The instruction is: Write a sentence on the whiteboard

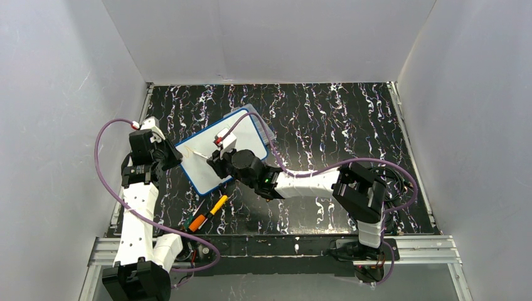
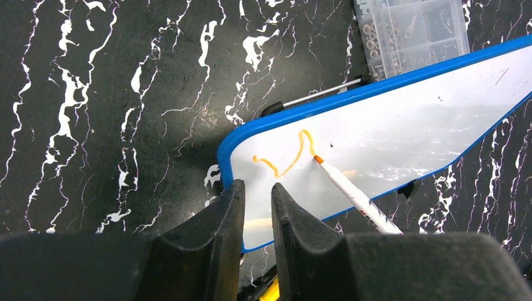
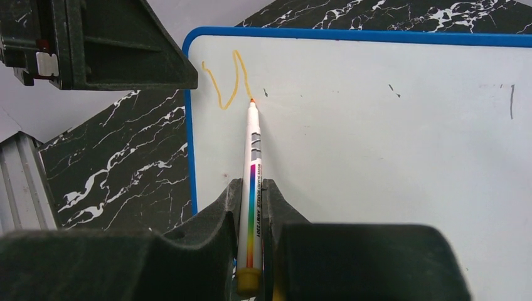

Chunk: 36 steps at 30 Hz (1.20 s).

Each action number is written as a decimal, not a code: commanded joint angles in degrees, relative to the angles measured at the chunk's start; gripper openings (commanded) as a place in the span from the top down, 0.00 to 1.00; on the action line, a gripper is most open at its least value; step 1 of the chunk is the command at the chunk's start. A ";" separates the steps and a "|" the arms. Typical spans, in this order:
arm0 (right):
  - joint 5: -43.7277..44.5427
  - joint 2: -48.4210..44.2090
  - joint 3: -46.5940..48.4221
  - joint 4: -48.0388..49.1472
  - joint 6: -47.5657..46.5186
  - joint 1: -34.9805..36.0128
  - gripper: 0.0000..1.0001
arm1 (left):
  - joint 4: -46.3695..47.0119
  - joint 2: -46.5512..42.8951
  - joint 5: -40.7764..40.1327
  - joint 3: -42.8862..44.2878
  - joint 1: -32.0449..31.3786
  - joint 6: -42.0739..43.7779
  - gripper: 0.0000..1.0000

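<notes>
The whiteboard (image 1: 246, 133) lies tilted on the black marbled table, its far corner resting on a clear box. It also shows in the left wrist view (image 2: 408, 119) and the right wrist view (image 3: 389, 157). My right gripper (image 1: 219, 164) (image 3: 251, 185) is shut on a white marker (image 3: 253, 157) with a rainbow stripe. The marker's orange tip touches the board at the end of the sentence (image 3: 221, 105), a short orange W-shaped stroke (image 2: 266, 163) near the board's left corner. My left gripper (image 1: 174, 157) (image 2: 256, 188) is nearly shut with a narrow gap, empty, over the board's left corner.
The clear compartment box (image 2: 414, 28) sits under the board's far corner (image 1: 268, 130). A thin metal rod (image 2: 320, 95) lies by the board's rim. Orange and yellow handled tools lie on the table near the front. White walls enclose the table.
</notes>
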 commanded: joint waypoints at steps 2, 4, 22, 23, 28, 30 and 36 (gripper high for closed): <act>1.53 -2.54 -0.84 0.98 0.13 0.17 0.99 | -0.69 -1.05 -0.93 0.62 -0.03 0.39 0.78; 1.58 -2.54 -0.85 0.95 0.08 0.18 0.99 | -0.69 -1.06 -1.00 0.62 0.04 0.41 0.78; 2.92 -3.00 -1.44 1.33 -0.01 0.71 0.99 | -0.51 -0.96 -0.94 0.78 0.18 0.22 0.78; 3.33 -2.94 -1.32 1.41 -0.01 0.71 0.99 | -0.51 -0.97 -0.93 0.79 0.21 0.19 0.78; 4.40 -2.74 -0.88 2.91 -0.15 0.69 0.99 | -0.43 -0.88 -0.76 0.79 0.19 0.16 0.78; 4.67 -2.57 -0.41 3.12 -0.47 0.71 0.99 | -0.43 -0.86 -0.71 0.79 0.19 0.21 0.78; 5.80 -1.98 1.15 3.74 -1.55 0.71 0.99 | -0.43 -0.92 -0.58 0.78 0.20 0.13 0.78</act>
